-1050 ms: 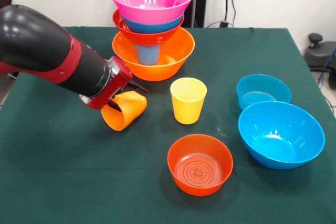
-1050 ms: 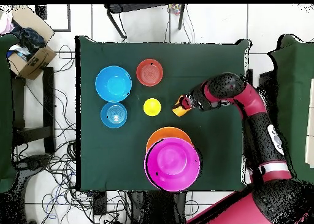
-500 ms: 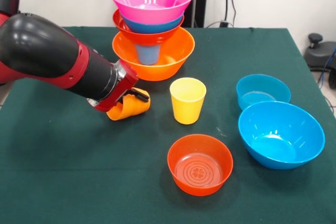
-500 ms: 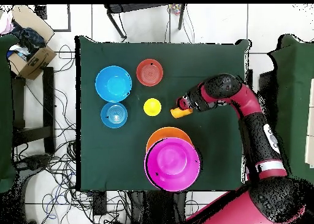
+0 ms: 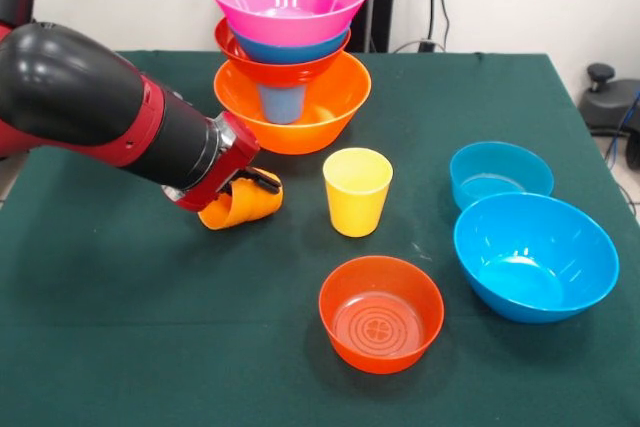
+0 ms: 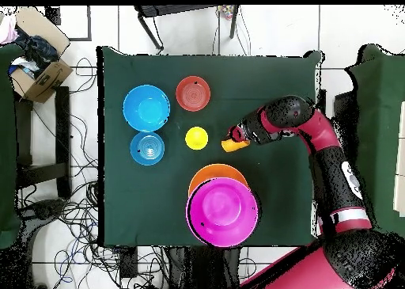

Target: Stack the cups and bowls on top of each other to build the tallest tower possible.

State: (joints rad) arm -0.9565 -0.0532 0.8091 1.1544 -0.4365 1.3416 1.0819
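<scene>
While tool [image 5: 245, 190] stays at the same height, orange cup [image 5: 240, 208] gripped

Bright, even light falls from above. Soft, short shadows pool under the bowls and under the claw [image 5: 243, 199] on the dark green bench [image 5: 120, 327]. Small white glints sit on the glossy arm [image 5: 90, 97] behind the claw and on the bowl rims. Both views are in focus.

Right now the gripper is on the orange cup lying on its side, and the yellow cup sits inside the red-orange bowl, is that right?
Not quite. The yellow cup stands alone on the table, behind the red-orange bowl, as the front view shows. The gripper is indeed on the tipped orange cup.
</scene>
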